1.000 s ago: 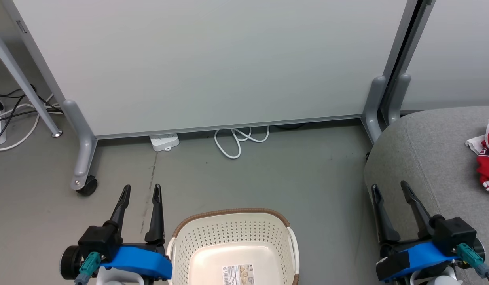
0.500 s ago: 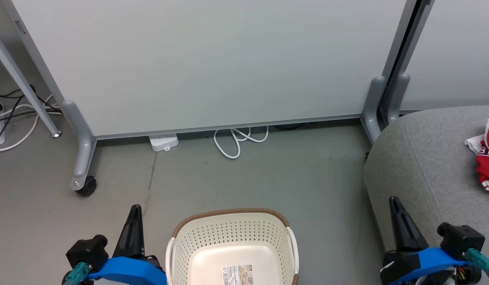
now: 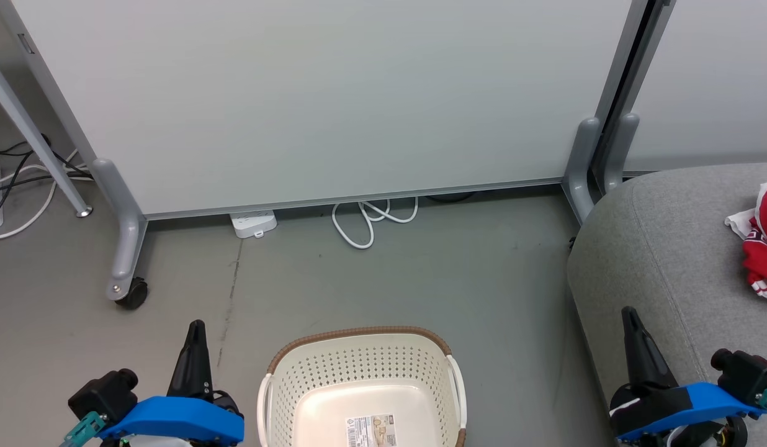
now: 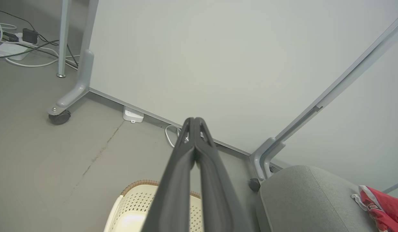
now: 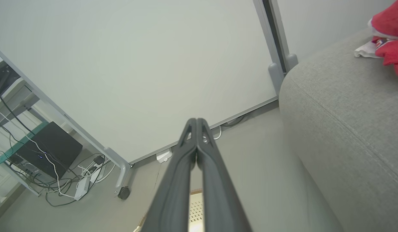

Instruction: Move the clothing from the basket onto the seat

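Basket sat empty, clothing lay on the seat, far right. Left hand and right hand were closed, empty; a careless swing could've knocked the basket.

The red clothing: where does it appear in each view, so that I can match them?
Head view: the red clothing lies at the right edge, on the grey seat.
Left wrist view: lower right corner, on the seat.
Right wrist view: upper right corner, on the seat.
Shared landmark: the white power strip below the partition.
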